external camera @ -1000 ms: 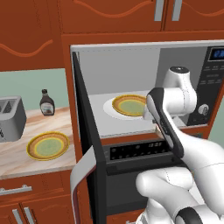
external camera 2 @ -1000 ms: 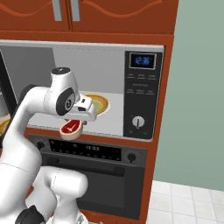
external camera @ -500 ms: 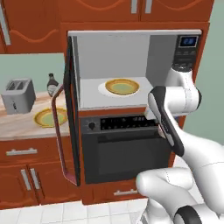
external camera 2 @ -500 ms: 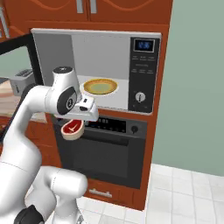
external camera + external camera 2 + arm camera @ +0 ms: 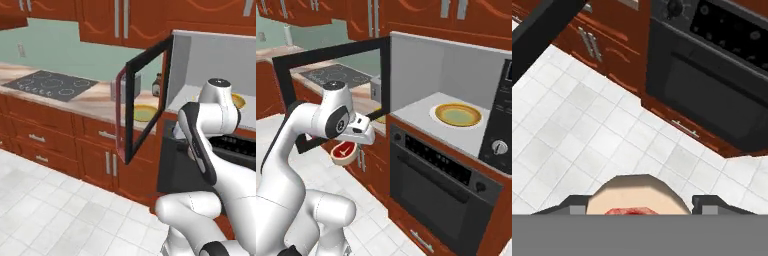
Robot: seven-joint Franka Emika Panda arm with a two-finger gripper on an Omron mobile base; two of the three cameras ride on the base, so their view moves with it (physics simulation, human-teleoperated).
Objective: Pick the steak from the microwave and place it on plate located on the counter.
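Beige marbled counter [image 5: 95,102] running along the wall above reddish-brown cabinets. Set into its far left stretch, a black stovetop [image 5: 49,83]. Toward the right end: a yellow-rimmed plate [image 5: 145,113] near the front edge, a small grey toaster [image 5: 125,90] behind it, and a dark bottle [image 5: 157,85] by the back wall.

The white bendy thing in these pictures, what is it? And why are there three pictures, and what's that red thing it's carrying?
It is a robot arm on a base that can drive. Two cameras ride behind it, one on each side, and a third sits on its hand looking down at the tiled floor. Its gripper pinches the steak, a small red slab of meat with a pale edge. The microwave stands open with a yellow plate inside. Another plate waits on the counter, in front of the toaster. The steak should go on that plate.
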